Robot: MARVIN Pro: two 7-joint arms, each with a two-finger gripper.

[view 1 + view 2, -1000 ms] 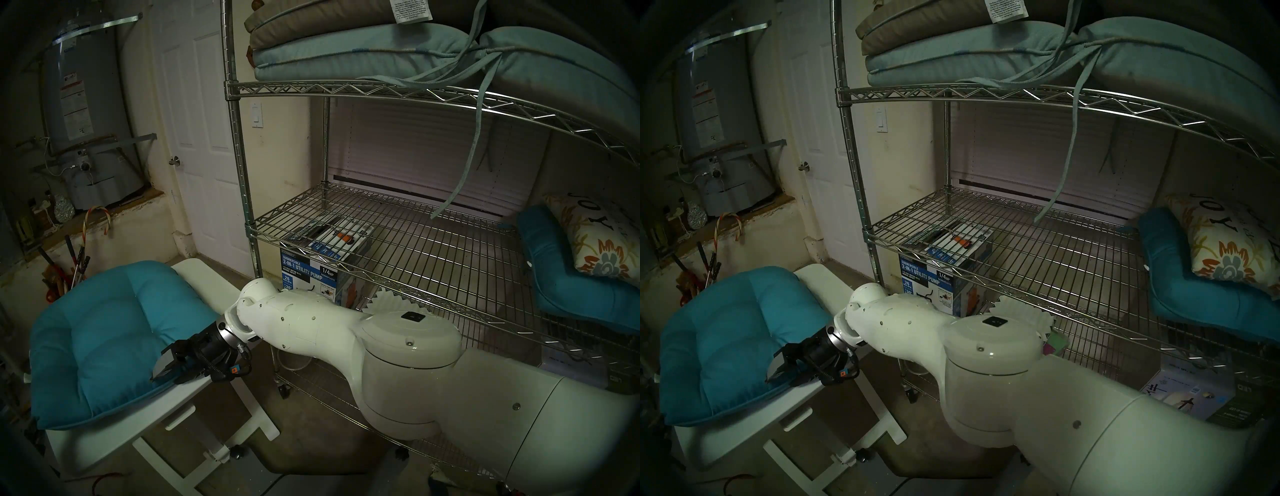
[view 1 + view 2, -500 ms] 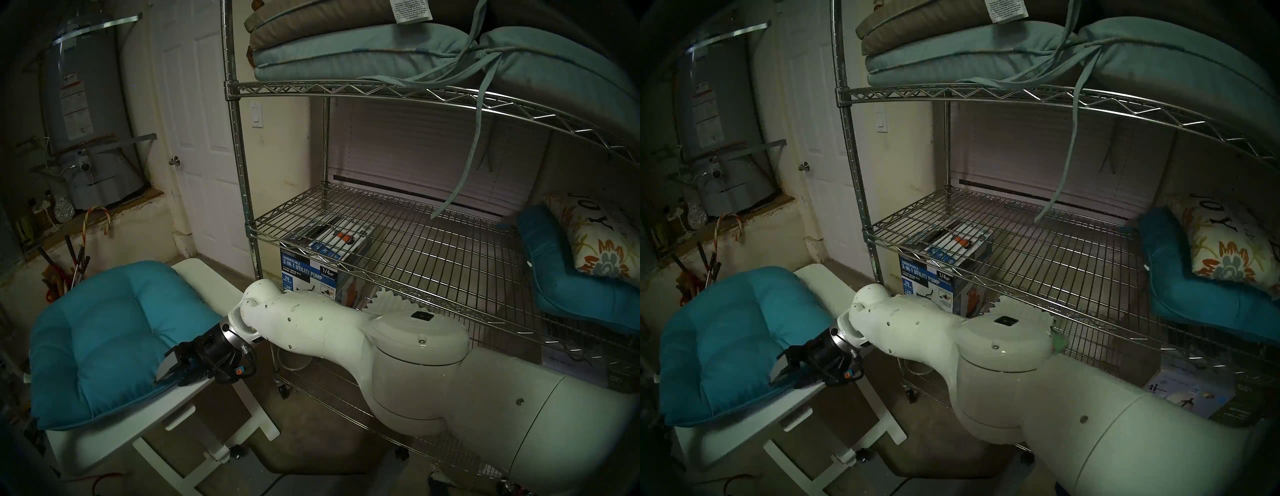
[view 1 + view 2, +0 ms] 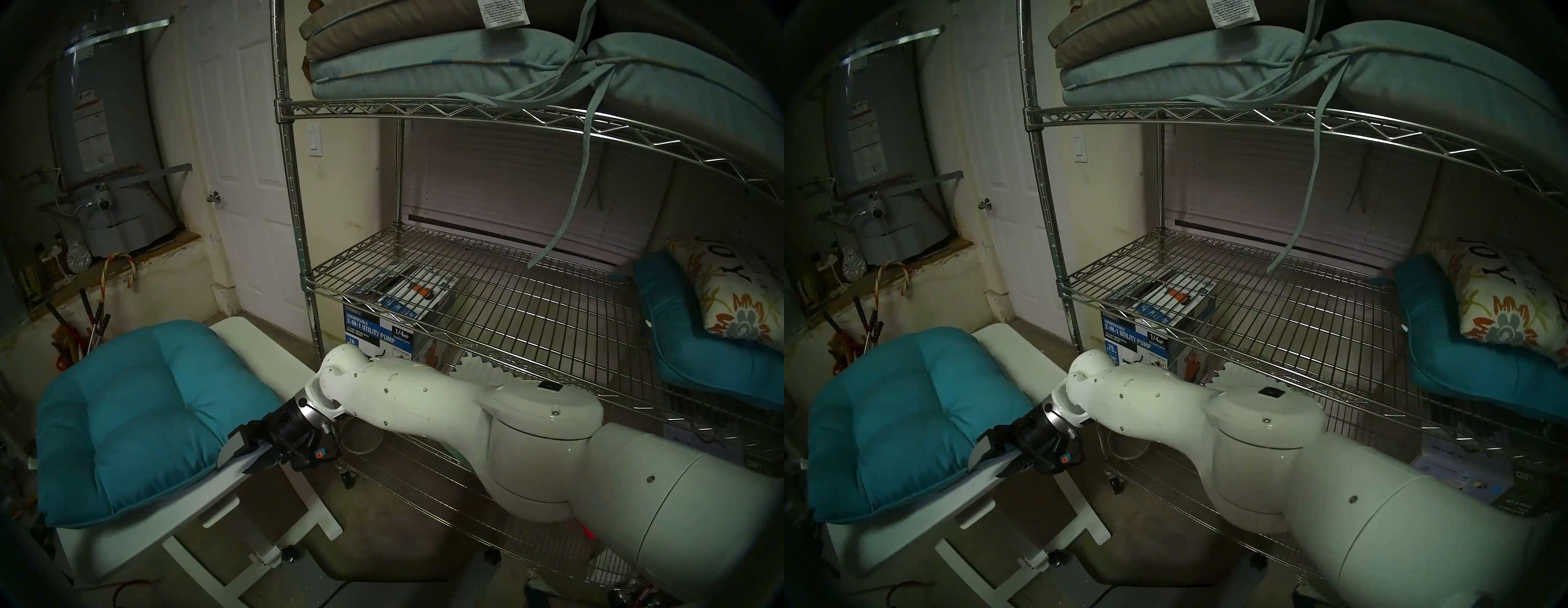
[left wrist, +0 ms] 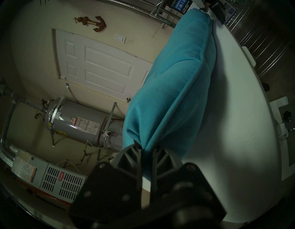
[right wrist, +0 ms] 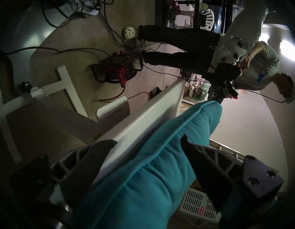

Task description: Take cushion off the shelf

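The teal-blue tufted cushion [image 3: 140, 416] lies flat on the white tilting table [image 3: 263, 356], off the chrome wire shelf [image 3: 509, 305]. My right gripper [image 3: 233, 467] is at the cushion's right edge. In the right wrist view it [image 5: 148, 139] is open, one finger above the cushion [image 5: 143, 175] and one below the table edge [image 5: 143, 118]. My left gripper [image 4: 146, 146] is shut on a corner of the cushion [image 4: 172, 83] at the table's [image 4: 239, 120] other side. It is hidden in the head views.
A bent teal cushion [image 3: 700, 356] with a floral pillow [image 3: 729, 293] sits on the middle tier's right. Pale blue-grey cushions [image 3: 445, 63] fill the upper tier. A pump box [image 3: 382, 335] stands below. A person [image 5: 255, 64] and cable reel [image 5: 115, 72] are behind the table.
My right arm has drawn back to the right, so its gripper now sits at the cushion's very edge instead of further over it. The cushion has not moved.
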